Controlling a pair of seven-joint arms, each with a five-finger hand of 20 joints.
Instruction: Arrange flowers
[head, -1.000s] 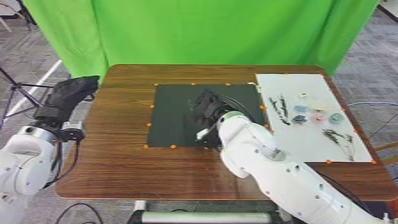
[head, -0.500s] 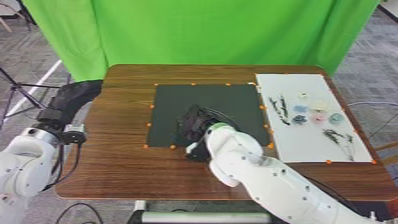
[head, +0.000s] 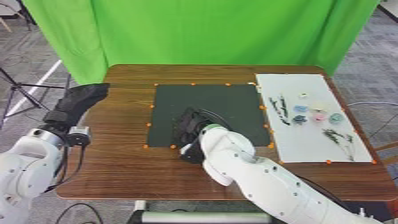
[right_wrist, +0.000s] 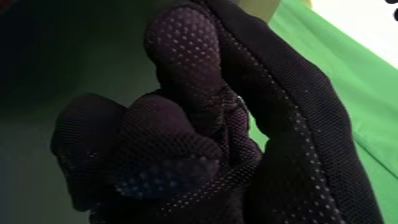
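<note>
Where one white sheet (head: 298, 147) lies, six blooms (head: 318, 119), right hand (head: 188, 127) over one mat (head: 204, 95)

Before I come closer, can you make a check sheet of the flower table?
Surface: brown wooden table, square black mat, rectangular white sheet
Job's things: small blue, pink and cream blossoms, thin dark twigs, green leafy stems, on the sheet
Clutter: small orange dots around the mat
Hands: black-gloved left hand open at the table's edge; black-gloved right hand over the mat, fingers curled
Cables: thin black cable beside the white left arm
Surroundings: green cloth curtain, grey carpet
</note>
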